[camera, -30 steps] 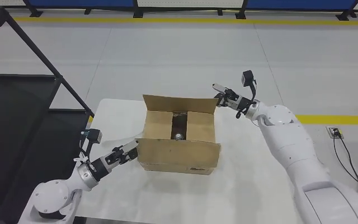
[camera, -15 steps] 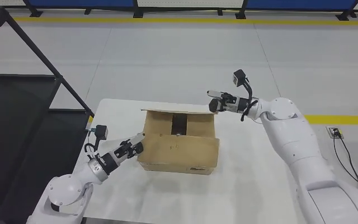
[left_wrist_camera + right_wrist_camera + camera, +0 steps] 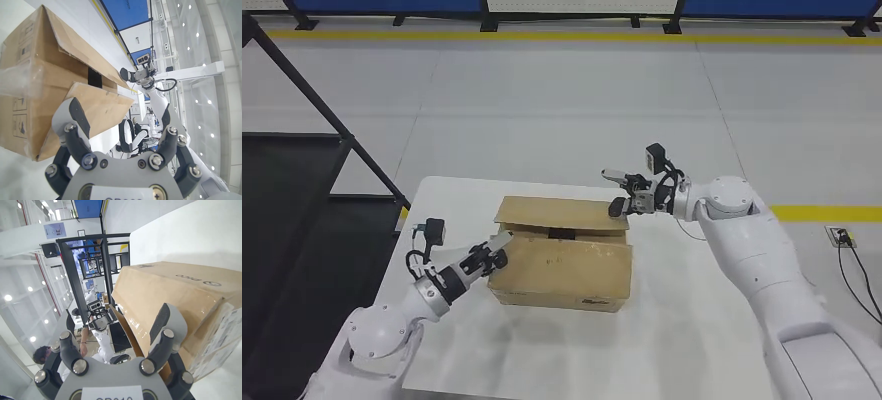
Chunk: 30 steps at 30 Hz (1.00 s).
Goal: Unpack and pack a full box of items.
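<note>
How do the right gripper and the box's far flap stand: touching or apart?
Touching. The left wrist view shows the right gripper's finger pad pressed on the far flap's outer corner, no gap.

I see a plain brown cardboard box on my white bench; the fingers are white, faced in black.

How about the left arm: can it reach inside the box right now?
Probably not. The box has its top flaps folded nearly shut, leaving only a narrow dark gap, and the left gripper sits open outside, at the box's near corner.
</note>
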Tool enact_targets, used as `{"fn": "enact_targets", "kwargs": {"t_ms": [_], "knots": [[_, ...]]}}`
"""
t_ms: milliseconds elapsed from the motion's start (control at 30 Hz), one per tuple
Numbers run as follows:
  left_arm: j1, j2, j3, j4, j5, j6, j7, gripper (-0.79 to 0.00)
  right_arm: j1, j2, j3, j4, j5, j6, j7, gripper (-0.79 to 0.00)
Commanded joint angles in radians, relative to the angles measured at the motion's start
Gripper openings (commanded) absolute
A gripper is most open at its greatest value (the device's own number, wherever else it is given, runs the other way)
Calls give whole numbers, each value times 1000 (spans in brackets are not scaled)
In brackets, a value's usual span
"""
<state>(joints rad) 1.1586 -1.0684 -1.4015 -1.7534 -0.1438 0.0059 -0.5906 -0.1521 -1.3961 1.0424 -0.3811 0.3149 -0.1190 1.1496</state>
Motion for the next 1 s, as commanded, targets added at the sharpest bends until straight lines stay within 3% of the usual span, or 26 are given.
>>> {"fn": "enact_targets", "kwargs": {"t_ms": [0,267,967], "knots": [[-15,-2,15,8,8,7,9,0,3,-1,-4,3,-11,4,-11,0],[-76,-14,78,52,54,24,43,0,3,-1,-4,3,-11,4,-11,0],[-126,-31,132,115,96,37,88,0,-233,79,73,-448,-75,260,-8,0]]}}
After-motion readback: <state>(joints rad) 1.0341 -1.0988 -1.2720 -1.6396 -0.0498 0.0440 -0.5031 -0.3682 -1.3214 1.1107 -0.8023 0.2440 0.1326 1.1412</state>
